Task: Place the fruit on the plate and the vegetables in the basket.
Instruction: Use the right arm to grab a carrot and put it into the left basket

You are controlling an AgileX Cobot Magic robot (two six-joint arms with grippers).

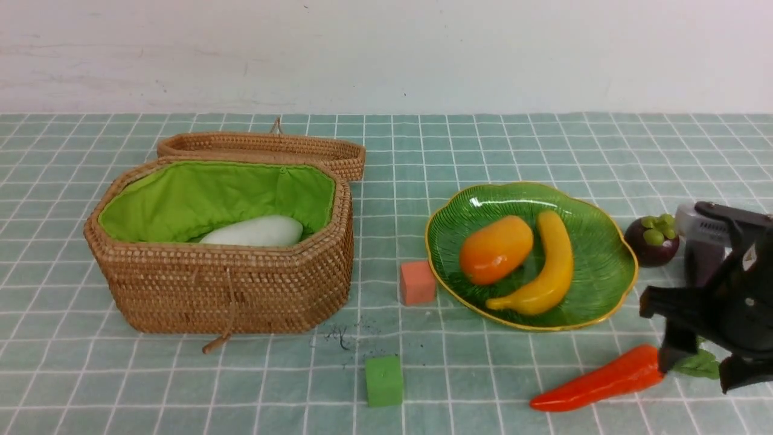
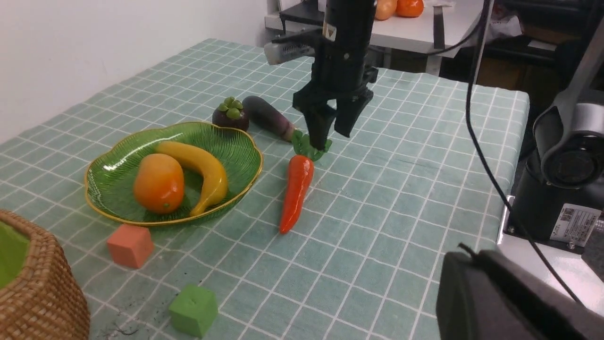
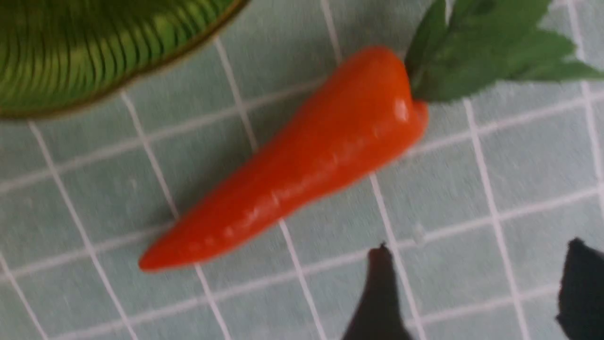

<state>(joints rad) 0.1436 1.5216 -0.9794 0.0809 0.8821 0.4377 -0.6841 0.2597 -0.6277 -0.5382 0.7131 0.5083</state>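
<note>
Right gripper (image 2: pixel 330 136): jaws wide apart, holding nothing. It hangs low over the green leafy top (image 1: pixel 694 364) of the orange-red toy carrot (image 1: pixel 598 380). In the left wrist view one fingertip (image 2: pixel 318 134) looks to be on the leaves; contact not certain. Carrot lies flat on the checked-cloth bench (image 1: pixel 483 151) by the right end of the robot-side edge, just clear of the plate's rim.

Left gripper (image 2: pixel 495 288): only a dark blurred part shows in its own wrist view. Jaws closed.

Leaf-shaped green glass plate with gold rim (image 1: pixel 598 241) sits right of centre. It carries the plump orange-yellow mango (image 1: pixel 495 249) and curved yellow banana (image 1: pixel 543 266), side by side.

Round dark purple mangosteen (image 1: pixel 652 241) is on the bench just beside the plate, toward the right edge. Long dark purple eggplant (image 2: pixel 269 115) is just beside it.

Tan woven rattan basket (image 1: pixel 229 290) stands toward the left edge, lid (image 1: pixel 266 148) swung back. White oblong radish (image 1: pixel 256 231) is inside on the green lining.

Small orange cube (image 1: pixel 417 282) is just beside the plate. Small green cube (image 1: pixel 384 380) is closer to the robot-side edge.
</note>
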